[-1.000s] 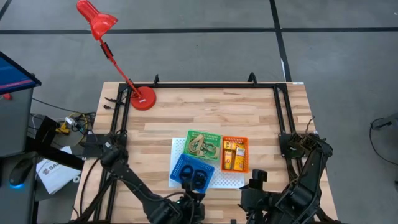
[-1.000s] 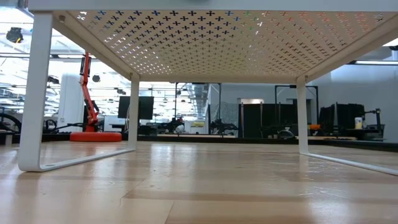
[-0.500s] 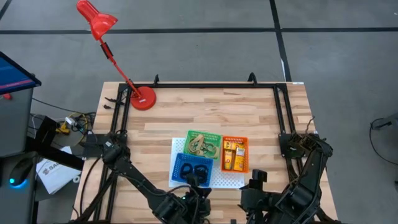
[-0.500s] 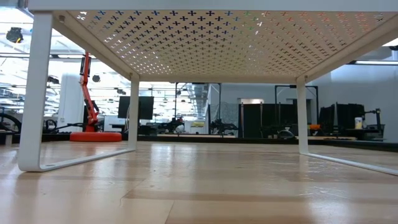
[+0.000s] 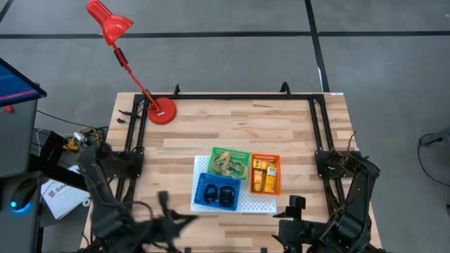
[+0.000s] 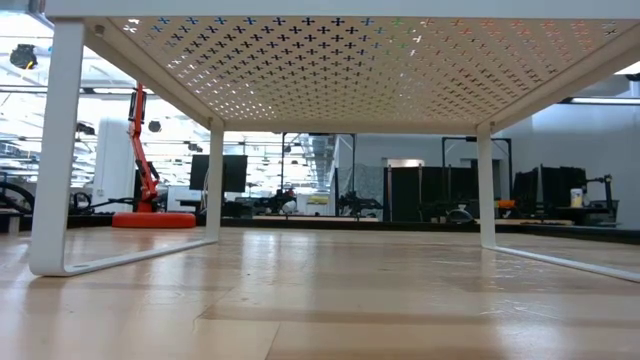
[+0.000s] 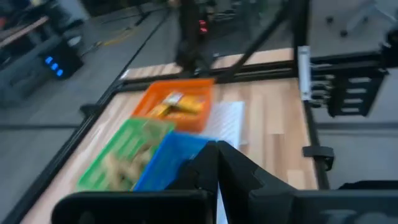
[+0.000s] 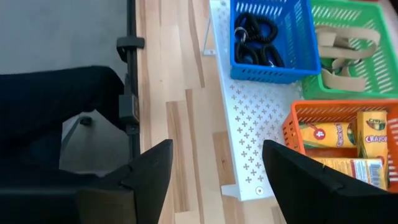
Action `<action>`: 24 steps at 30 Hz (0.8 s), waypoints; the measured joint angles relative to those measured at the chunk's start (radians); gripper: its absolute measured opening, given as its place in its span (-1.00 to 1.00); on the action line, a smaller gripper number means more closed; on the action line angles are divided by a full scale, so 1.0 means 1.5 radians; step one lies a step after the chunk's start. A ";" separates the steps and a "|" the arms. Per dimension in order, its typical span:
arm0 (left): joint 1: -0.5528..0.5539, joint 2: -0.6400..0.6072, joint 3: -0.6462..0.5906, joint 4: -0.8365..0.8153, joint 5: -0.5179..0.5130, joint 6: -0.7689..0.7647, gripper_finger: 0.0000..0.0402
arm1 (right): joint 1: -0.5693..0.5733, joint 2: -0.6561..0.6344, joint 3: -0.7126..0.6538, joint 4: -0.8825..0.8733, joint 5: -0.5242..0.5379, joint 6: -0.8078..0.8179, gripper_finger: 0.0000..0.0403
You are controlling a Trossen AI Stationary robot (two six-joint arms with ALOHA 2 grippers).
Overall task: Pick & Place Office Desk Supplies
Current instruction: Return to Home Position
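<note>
High view showed office desk supplies (image 5: 264,176) binned on the shelf (image 5: 256,204); homing appeared in hand, with the right end effector (image 8: 216,149) apart and empty, the left end effector (image 7: 217,149) state indeterminate, and the next move requiring the left raised further and the right kept near the table (image 5: 232,119) near edge.

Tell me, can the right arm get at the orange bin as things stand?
Probably yes. The right gripper is open beside the white shelf, and the orange bin sits on top of it, uncovered, with nothing standing between them.
</note>
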 joint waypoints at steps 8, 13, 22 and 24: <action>-0.010 -0.170 -0.323 -0.069 -0.095 -0.269 -1.00 | 0.030 0.000 0.000 0.030 0.087 0.011 0.22; 0.167 -0.286 -0.451 -0.022 -0.041 -0.193 -1.00 | 0.031 0.000 0.000 0.037 0.128 0.034 0.22; 0.556 -0.324 -0.492 0.414 0.465 0.365 -1.00 | 0.007 0.002 0.000 0.077 0.119 0.037 0.22; 0.618 -0.298 -0.464 0.371 0.528 0.388 -1.00 | 0.007 0.002 0.000 0.085 0.110 0.035 0.22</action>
